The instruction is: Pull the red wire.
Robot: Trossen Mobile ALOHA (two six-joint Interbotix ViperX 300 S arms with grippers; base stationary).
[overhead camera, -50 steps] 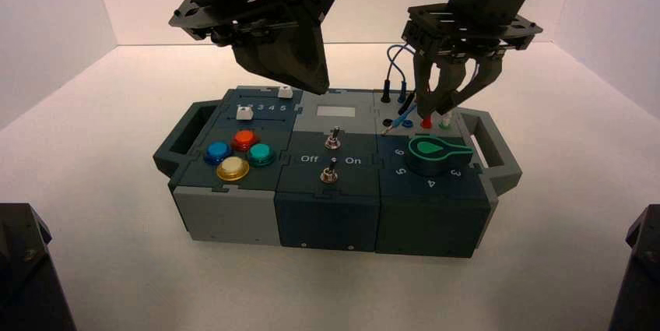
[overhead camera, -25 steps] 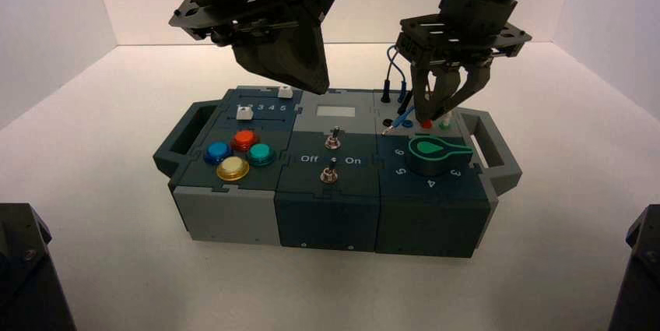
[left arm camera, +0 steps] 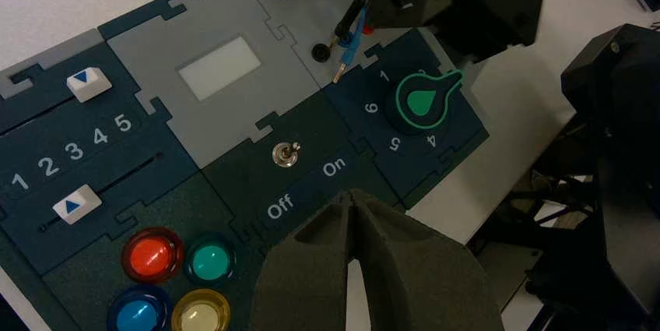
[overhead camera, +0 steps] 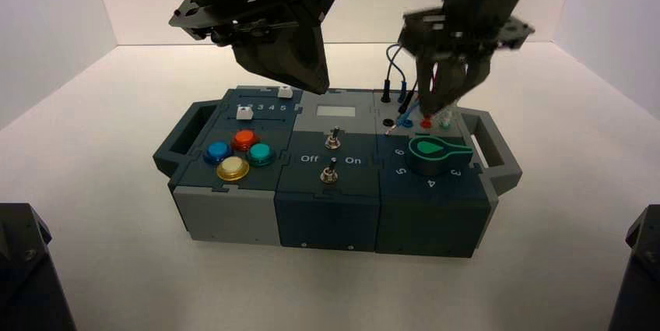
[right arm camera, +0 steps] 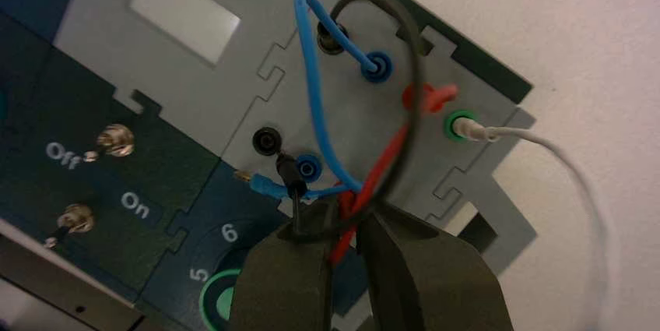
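The red wire (right arm camera: 389,161) runs from its red plug (right arm camera: 426,97), beside the green socket at the box's far right corner, down between my right gripper's fingers. My right gripper (right arm camera: 346,211) is shut on the red wire over the wire panel; in the high view it (overhead camera: 445,105) hangs just above the red plug (overhead camera: 426,121). The wire's other end is hidden by the fingers. My left gripper (left arm camera: 354,200) is shut and empty, hovering above the box's middle (overhead camera: 311,82).
A blue wire (right arm camera: 311,74) and a black wire (right arm camera: 405,43) loop round the red one, with a loose blue plug (right arm camera: 268,184). A white wire (right arm camera: 560,160) leaves the green socket. The green knob (overhead camera: 436,152), toggle switches (overhead camera: 333,140) and coloured buttons (overhead camera: 233,153) lie nearer.
My right gripper's fingers have closed in around the red wire and the gripper has stayed at about the same height. The left arm has not moved.
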